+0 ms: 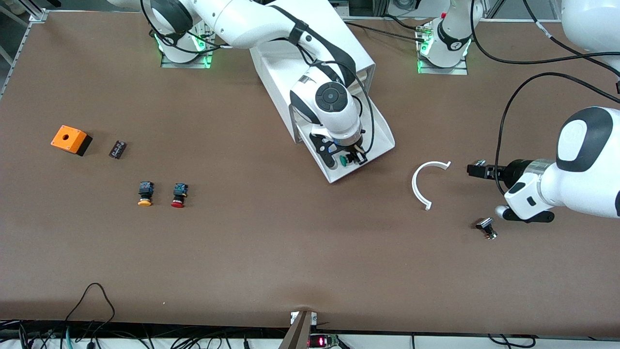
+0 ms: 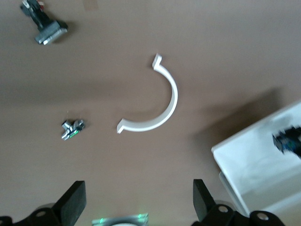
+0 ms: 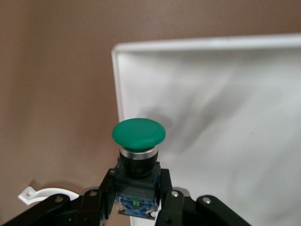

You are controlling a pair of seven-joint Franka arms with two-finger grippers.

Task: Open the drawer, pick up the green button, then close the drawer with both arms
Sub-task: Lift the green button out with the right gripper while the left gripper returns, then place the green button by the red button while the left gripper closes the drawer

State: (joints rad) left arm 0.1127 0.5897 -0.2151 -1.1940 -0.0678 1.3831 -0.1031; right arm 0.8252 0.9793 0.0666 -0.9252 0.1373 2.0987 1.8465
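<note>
From the front view the drawer (image 1: 356,150) stands pulled out of the white cabinet (image 1: 310,63) near the middle of the table (image 1: 290,252), its front edge toward the camera; the right gripper (image 1: 349,159) is raised above it near that front edge, fingers pinched on the button (image 1: 345,160), whose green cap shows just beside the black fingers; the left gripper (image 1: 477,169) hangs spread and holding nothing over the left arm's end of the table, waiting, just beside a white curved clip (image 1: 426,182); a small black part (image 1: 486,228) lies nearer the camera than that clip; toward the right arm's end lie the yellow-capped button (image 1: 145,193), the red-capped button (image 1: 178,195), an orange box (image 1: 70,139) and a little dark chip (image 1: 117,149).

The left wrist view shows its own fingers (image 2: 75,201) set wide apart above bare table, the white curved clip (image 2: 155,101) between and ahead of them, and a corner of the drawer (image 2: 256,165) off to one side.

The right wrist view shows the button (image 3: 138,141) upright over the drawer (image 3: 216,94) floor, close to a corner of the rim, with the fingers (image 3: 106,195) clamped on the square black body below the cap.

I judge the button light and rigid; the smooth domed cap would slip, so the flat-sided body is the right place to hold; the small terminals under it look delicate, so a straight lift clear of the rim seems wise.
</note>
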